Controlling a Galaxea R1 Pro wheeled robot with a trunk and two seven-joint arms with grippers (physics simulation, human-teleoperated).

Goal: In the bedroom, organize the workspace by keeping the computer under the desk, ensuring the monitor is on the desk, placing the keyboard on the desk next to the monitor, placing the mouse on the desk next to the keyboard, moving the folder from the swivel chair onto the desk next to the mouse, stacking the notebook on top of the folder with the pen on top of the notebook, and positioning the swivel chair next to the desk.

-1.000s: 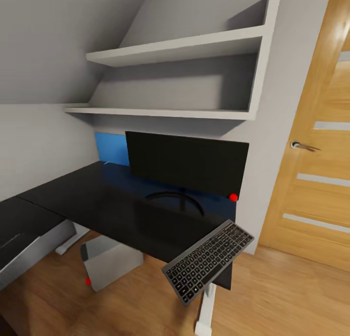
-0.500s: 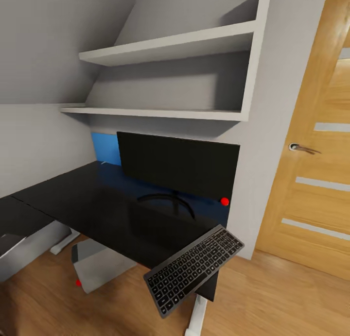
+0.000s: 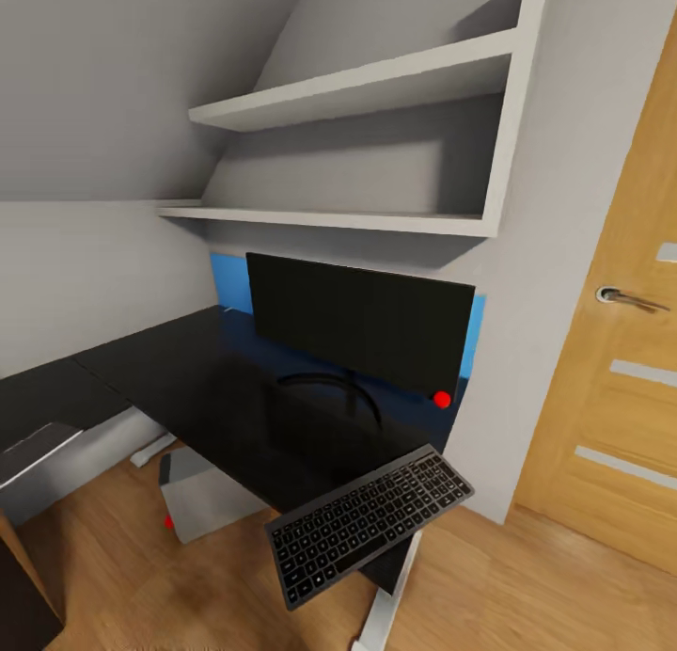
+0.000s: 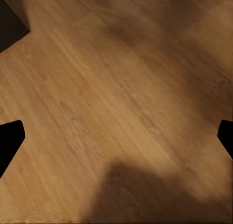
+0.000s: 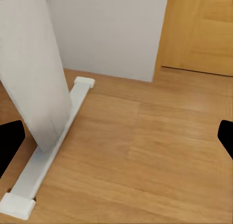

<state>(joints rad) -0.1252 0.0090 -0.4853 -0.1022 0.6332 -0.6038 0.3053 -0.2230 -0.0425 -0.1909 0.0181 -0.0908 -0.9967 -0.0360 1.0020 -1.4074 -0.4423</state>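
Head view: I've got the monitor (image 3: 362, 325) upright on the black table (image 3: 216, 388), the keyboard (image 3: 369, 522) tilted over its front corner, the computer (image 3: 202, 496) on the floor underneath. Left fingers (image 4: 10, 141) and right fingers (image 5: 10, 144) both spread wide, holding nothing.

You're looking at a desk (image 3: 216, 388) with a glossy black top that mirrors the monitor (image 3: 362, 326) stand. The monitor's screen is matt black. The keyboard (image 3: 369, 520) shows a brushed dark grey frame and matt black keys. The floor (image 4: 121, 102) is warm wood planks with a soft sheen. The door (image 3: 616, 388) is varnished wood with a metal handle (image 3: 628, 298). The shelves (image 3: 367, 152) look matt white.
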